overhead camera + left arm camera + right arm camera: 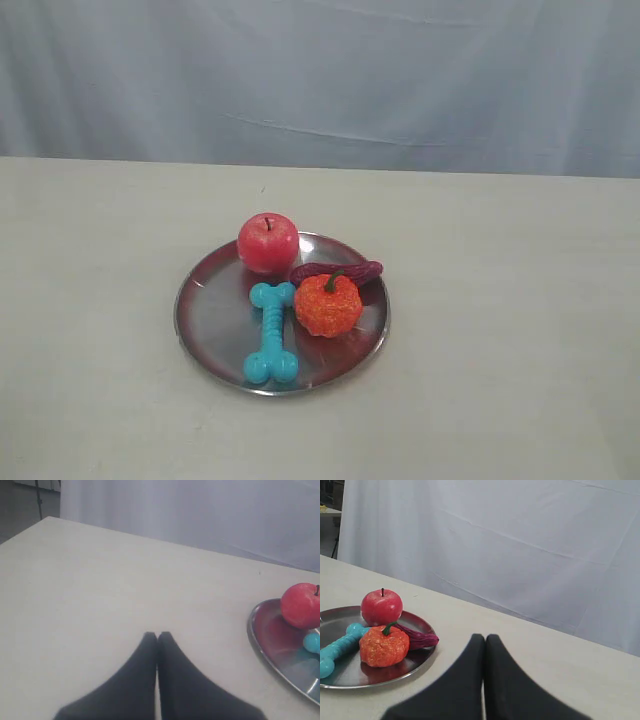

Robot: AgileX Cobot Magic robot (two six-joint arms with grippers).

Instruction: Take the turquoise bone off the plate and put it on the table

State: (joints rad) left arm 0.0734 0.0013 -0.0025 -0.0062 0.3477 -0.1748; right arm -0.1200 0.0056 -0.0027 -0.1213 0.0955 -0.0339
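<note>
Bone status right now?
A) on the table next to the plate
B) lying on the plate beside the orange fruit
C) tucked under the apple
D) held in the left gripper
B: the turquoise bone lies flat on the plate next to the orange fruit, and the left gripper and right gripper are both closed with nothing in them.
</note>
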